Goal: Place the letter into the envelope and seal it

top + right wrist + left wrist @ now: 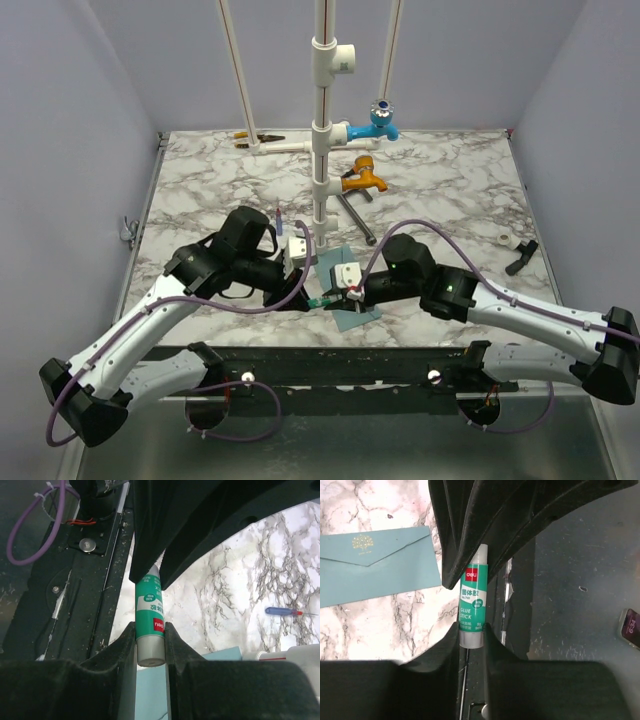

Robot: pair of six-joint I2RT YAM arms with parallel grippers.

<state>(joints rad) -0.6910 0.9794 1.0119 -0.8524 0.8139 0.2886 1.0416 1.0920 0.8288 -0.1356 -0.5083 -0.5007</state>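
Green-and-white plastic glue stick [471, 611] is held beside one short edge of a flat, light teal-blue paper envelope [375, 565]. The left gripper [471, 632] is clamped on one end of the stick and the right gripper [150, 632] is clamped on the other, tips facing each other. The envelope lies on a white marble-patterned table [430, 190], its pointed flap folded down and a small gold emblem showing.
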